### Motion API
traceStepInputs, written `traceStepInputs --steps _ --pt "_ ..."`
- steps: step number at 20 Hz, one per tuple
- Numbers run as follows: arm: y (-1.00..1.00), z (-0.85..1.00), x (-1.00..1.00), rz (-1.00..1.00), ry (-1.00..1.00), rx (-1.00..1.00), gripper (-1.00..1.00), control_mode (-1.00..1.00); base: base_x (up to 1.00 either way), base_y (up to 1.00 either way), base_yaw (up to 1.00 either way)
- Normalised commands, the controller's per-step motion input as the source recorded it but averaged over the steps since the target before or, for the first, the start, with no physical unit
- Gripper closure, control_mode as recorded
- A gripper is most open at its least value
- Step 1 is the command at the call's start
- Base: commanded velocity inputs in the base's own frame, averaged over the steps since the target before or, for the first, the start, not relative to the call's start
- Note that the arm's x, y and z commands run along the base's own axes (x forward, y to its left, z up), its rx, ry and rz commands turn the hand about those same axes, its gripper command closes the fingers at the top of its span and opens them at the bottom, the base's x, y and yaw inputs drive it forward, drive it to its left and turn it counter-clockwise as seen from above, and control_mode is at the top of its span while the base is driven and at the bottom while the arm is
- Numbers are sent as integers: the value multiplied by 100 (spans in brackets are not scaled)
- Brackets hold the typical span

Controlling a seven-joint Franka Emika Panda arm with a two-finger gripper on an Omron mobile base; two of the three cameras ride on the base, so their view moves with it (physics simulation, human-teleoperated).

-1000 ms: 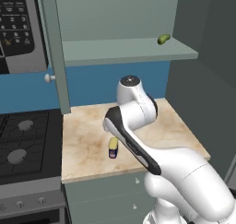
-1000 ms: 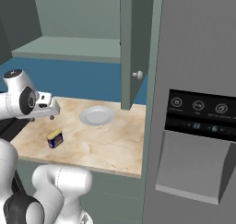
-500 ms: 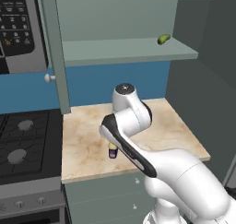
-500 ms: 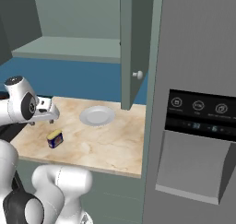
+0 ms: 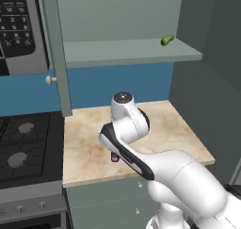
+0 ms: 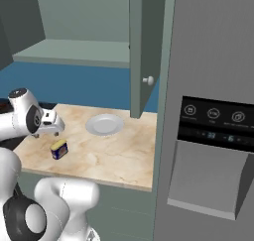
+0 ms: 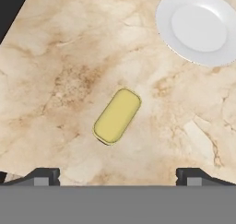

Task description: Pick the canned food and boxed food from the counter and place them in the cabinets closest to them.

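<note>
The canned food (image 6: 59, 149) stands on the marble counter (image 6: 114, 155), a small dark blue can with a yellow top (image 7: 117, 115). In the left base view only a sliver of the can (image 5: 114, 156) shows behind my forearm. My gripper (image 7: 118, 177) hangs just above the can, open, its two fingertips spread wide on either side of it. From the right base view the gripper (image 6: 55, 134) sits a little above and behind the can. The open grey-green cabinet shelf (image 5: 132, 51) runs above the counter. The boxed food is out of view.
A white plate (image 6: 104, 124) lies on the counter to the right of the can. A small green fruit-like object (image 5: 167, 39) rests on the shelf's right end. A cabinet door (image 6: 144, 51) hangs open. The stove (image 5: 23, 148) borders the counter's left, the fridge (image 6: 213, 111) its right.
My hand has come down and forward toward the can, and my forearm now covers most of the can in the left base view. The can and plate have stayed put.
</note>
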Motion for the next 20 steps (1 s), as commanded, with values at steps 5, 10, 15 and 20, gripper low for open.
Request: traceStepInputs --steps 5,10,15,20 --pt "7 -21 17 0 0 0 -100 -100 0 0 0" --pt "5 -20 9 -2 0 0 -100 -100 0 0 0" --pt "1 -16 8 -4 0 0 -100 -100 0 0 0" --pt "0 -14 8 -5 0 0 -100 -100 0 0 0"
